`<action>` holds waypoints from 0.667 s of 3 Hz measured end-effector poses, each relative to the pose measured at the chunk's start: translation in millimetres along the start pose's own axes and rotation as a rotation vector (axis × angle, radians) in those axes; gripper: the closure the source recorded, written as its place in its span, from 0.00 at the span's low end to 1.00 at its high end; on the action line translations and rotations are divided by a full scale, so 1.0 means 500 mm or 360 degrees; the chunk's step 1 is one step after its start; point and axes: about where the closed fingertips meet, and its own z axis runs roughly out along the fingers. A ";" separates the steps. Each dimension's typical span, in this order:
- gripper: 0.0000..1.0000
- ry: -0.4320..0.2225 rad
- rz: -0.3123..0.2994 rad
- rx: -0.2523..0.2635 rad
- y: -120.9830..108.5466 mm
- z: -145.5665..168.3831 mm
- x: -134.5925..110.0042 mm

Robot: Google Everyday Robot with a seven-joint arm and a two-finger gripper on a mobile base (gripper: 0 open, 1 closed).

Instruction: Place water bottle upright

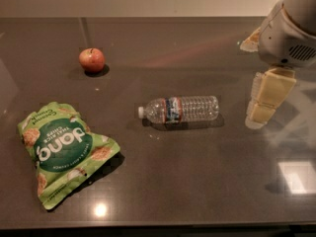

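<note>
The water bottle (180, 109) lies on its side near the middle of the dark table (197, 181). It is clear and ribbed, with its white cap pointing left and a red, white and blue label band near the cap end. My gripper (258, 113) hangs from the white arm at the right, pointing down. It is to the right of the bottle's base and apart from it, holding nothing that I can see.
A red apple (92, 59) sits at the back left. A green snack bag (61, 152) lies flat at the front left. The table's front edge runs along the bottom of the view.
</note>
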 end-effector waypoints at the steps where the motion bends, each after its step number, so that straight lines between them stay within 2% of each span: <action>1: 0.00 -0.0013 -0.0067 -0.0056 -0.008 0.048 -0.041; 2: 0.00 -0.0014 -0.0107 -0.0105 -0.017 0.113 -0.074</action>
